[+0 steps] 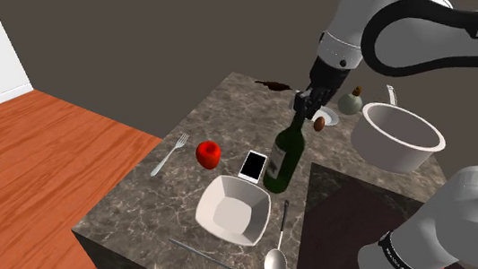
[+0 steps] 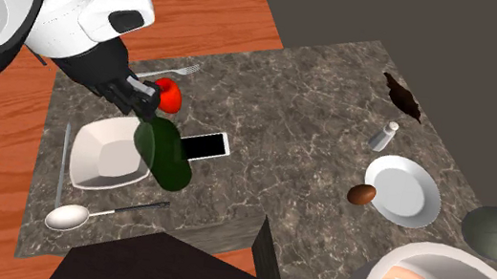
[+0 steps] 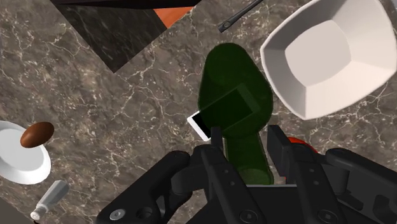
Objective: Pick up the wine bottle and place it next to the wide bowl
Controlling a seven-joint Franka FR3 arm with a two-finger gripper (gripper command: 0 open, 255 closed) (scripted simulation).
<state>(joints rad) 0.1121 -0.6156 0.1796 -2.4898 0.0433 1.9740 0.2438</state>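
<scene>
So the gripper (image 1: 309,103) has its two black fingers pinched on the neck of the wine bottle (image 1: 285,156), just under the top. In the wrist view they look snug against both sides, no gap that I can spot. The bottle is dark green and leans slightly. Its base is on the stone-patterned table (image 1: 230,110) or barely off it, hard to call. It's just beside the white square wide bowl (image 1: 262,208), with the phone (image 1: 254,165) right up against it.

Handling-wise, I'd guess it's rigid, smooth and slippery, presumably glass, with most of the weight down low. Held by the neck, it'll want to swing or slide. The neck is the sensible spot though, since the body looks too fat for those fingers. It's breakable too, so it wants a gentle set-down.
</scene>
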